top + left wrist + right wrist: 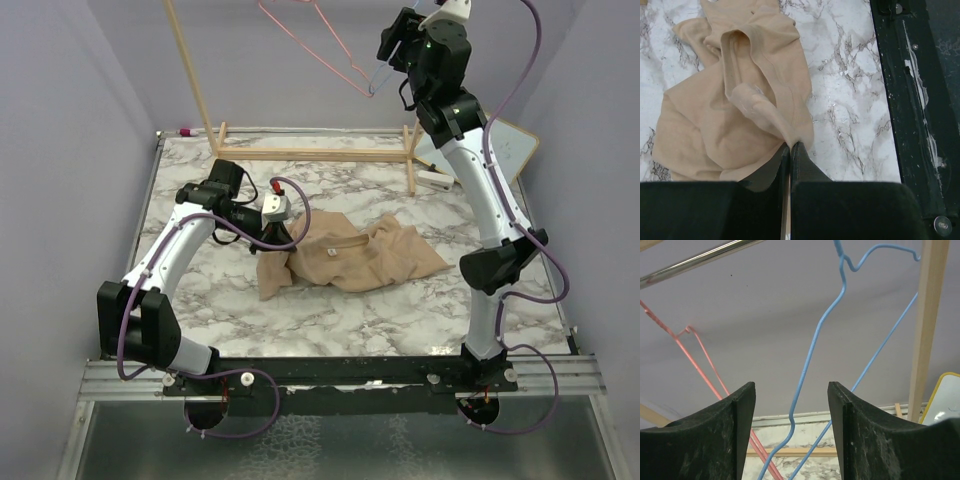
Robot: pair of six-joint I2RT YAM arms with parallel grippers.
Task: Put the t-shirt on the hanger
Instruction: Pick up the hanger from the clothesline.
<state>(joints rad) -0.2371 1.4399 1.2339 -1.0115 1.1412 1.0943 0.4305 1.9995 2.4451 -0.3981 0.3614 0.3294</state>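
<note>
The tan t-shirt lies crumpled on the marble table. My left gripper is shut on its left edge; in the left wrist view the closed fingertips pinch a fold of the t-shirt. My right gripper is raised high at the back by the rack. In the right wrist view it is open, with the light-blue hanger hanging between the two fingers, not touched. The hanger's hook is up on the rail.
A pink wire hanger hangs left of the blue one, and it also shows in the right wrist view. A wooden rack stands at the back. A white board leans at the back right. The black table edge is near the shirt.
</note>
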